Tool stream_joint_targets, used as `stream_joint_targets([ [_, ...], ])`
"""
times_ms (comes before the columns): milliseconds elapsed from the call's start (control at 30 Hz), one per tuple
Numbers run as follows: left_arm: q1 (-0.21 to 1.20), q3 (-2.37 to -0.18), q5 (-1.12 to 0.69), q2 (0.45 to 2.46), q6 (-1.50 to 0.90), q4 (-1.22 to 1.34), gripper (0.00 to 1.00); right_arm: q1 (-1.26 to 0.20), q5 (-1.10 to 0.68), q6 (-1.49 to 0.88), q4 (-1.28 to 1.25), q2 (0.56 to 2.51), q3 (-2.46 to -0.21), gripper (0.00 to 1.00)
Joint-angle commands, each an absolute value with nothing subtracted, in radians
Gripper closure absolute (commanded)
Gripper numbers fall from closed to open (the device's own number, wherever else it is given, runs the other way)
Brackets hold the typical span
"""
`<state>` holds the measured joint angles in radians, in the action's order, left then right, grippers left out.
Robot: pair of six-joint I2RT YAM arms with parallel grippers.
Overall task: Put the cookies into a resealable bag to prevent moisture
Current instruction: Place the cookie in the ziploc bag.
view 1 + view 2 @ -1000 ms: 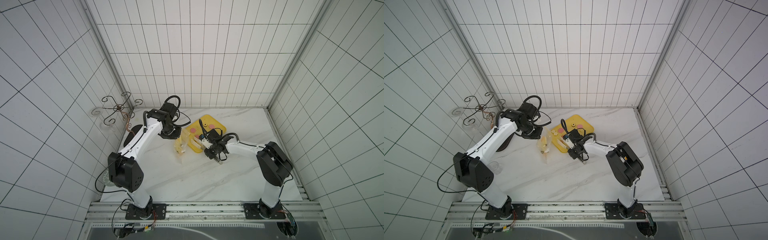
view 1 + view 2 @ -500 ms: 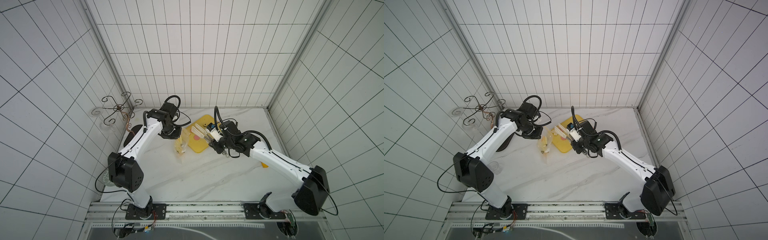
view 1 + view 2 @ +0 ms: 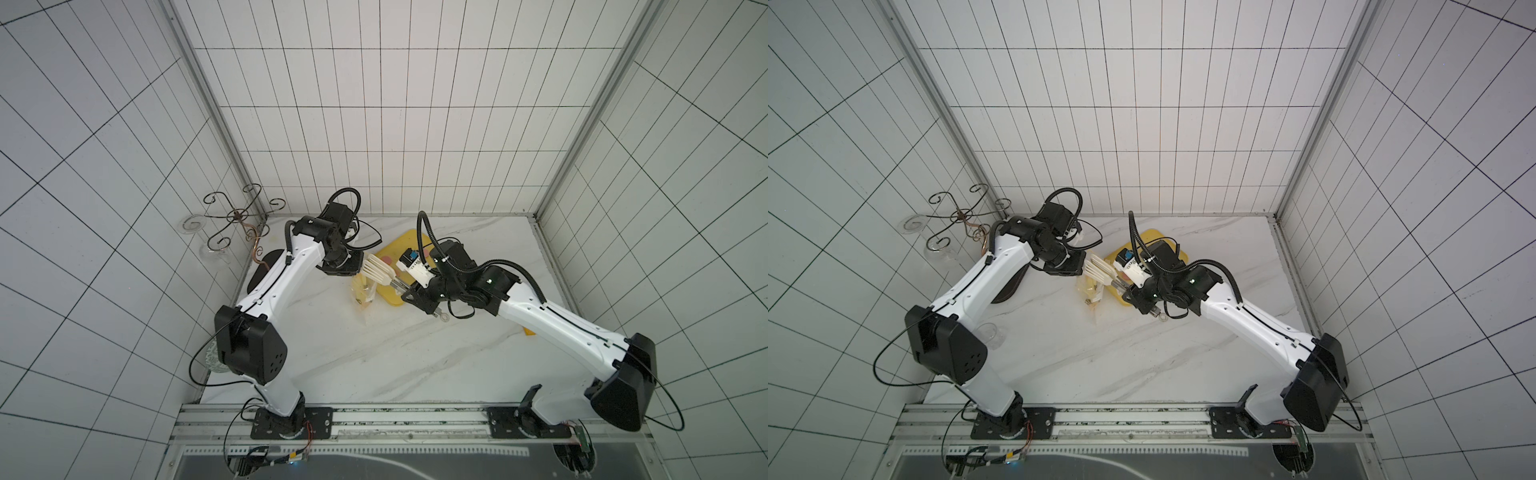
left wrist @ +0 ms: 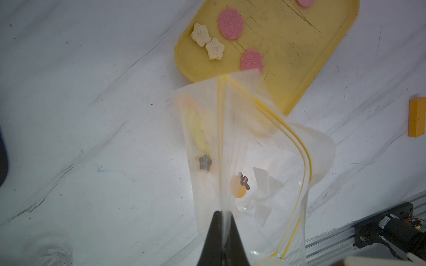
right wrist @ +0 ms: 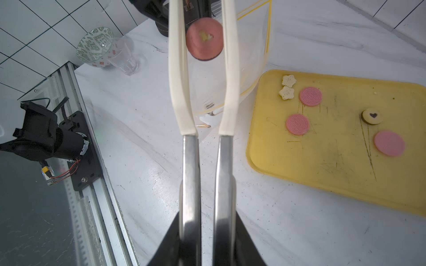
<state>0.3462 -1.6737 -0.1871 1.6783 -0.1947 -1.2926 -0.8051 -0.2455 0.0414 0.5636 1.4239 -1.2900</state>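
Found pink cookie (image 5: 204, 39) pinched in tongs (image 5: 182, 96) near mouth of resealable bag (image 4: 253, 147); other cookies (image 5: 310, 96) lying on yellow tray (image 5: 341, 175). Noted right claw (image 5: 207, 230) clamped on tongs, left claw (image 4: 222, 221) shut on bag edge. Judged risk: limp mouth sagging closed, cookie dropped onto tabletop (image 5: 143, 147)

No clear text is showing anywhere. The pink cookies (image 5: 310, 96) are carrying an embossed centre stamp too fine to read. The round cookie (image 5: 371, 115) is showing a dark heart. The green-patterned bowl (image 5: 95, 45) is possibly bearing small characters.
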Motion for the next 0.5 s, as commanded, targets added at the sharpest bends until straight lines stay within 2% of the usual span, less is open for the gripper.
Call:
stream_joint_targets([
  [0,0.353,-1.703,-0.196,1.666,-0.196,-1.287,1.00,-0.817,-0.266,0.043,0.554,1.456,-1.411,0.71],
  [233,0.353,-1.701,-0.238,1.652,-0.205,-1.281,1.00,-0.820,-0.201,0.067,0.583,1.513,-1.435,0.69],
  [467,0.353,-1.684,-0.236,1.646,-0.203,-1.280,1.00,-0.820,-0.154,0.060,0.575,1.516,-1.452,0.59],
])
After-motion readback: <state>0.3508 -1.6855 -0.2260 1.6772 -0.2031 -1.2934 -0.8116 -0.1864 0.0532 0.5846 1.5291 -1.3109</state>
